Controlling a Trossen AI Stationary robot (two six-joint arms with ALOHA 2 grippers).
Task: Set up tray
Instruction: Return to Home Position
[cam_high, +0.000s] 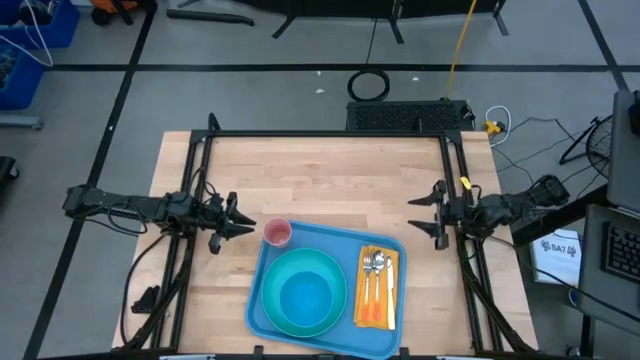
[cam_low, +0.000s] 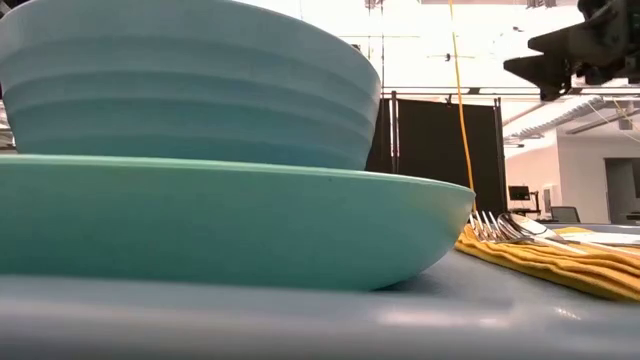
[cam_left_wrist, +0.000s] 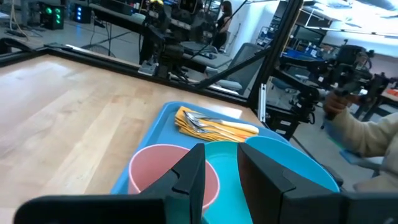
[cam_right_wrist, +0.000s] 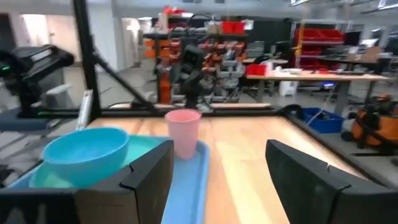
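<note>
Two grippers, and neither is carrying anything. Why are they hanging off to the sides?

— I'd judge the laying is done and all that is left is parking the arms. The left gripper is hovering over the table just beside the far left corner of the tray, near the pink cup, its fingers parted by a narrow gap. The right gripper is hovering off the far right corner, fingers spread wide. Both are pointing inward, clear of the dishes.

— And the tray itself?

— It is lying between the two arms, at the table edge where the low camera sits. It is a big flat blue rectangle with rounded corners and a raised rim. A teal plate is sitting left of centre with a blue bowl resting on it. The cup is standing upright in the far left corner. Along the right side a yellow napkin is lying folded, with the cutlery lined up on it, silver heads toward the far side.

— Why put the cutlery there?

— Probably so a diner is finding it right of the plate, on cloth rather than bare plastic.
</note>
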